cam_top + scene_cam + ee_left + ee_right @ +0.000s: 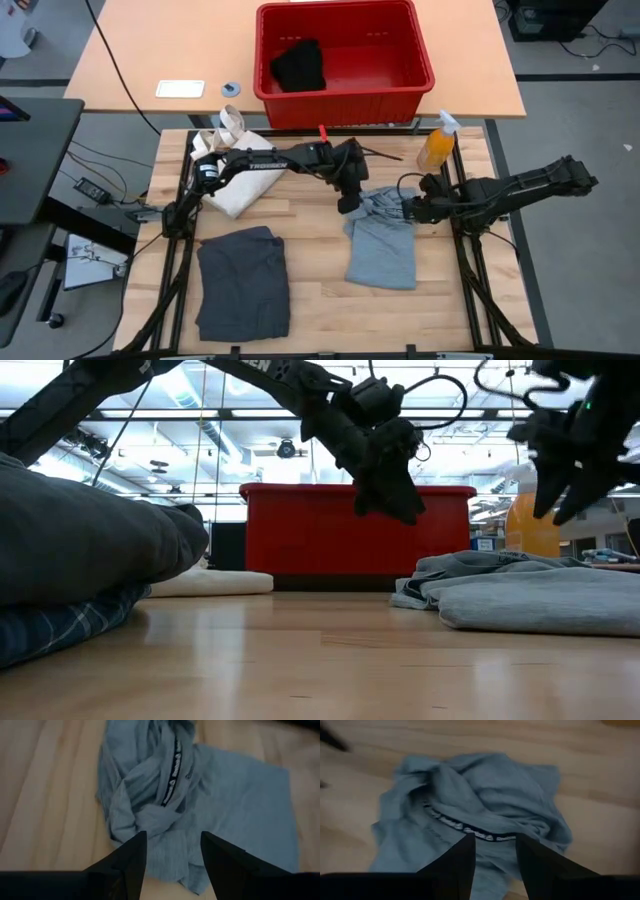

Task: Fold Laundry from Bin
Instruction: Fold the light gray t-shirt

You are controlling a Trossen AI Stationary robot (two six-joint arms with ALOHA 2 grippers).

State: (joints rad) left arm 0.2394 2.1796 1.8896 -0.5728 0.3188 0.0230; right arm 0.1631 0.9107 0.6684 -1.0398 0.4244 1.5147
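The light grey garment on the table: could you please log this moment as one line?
light grey cotton garment: flat, collar end bunched | left gripper: open above bunch | right gripper: open above bunch | holding: nothing

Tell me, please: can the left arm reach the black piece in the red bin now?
Probably yes. The left gripper hangs open over the light grey piece, holding nothing, and the black piece lies uncovered in the open bin just beyond. Only the rim must be cleared.

light grey piece (200,805) bunched, left gripper (172,852) open above
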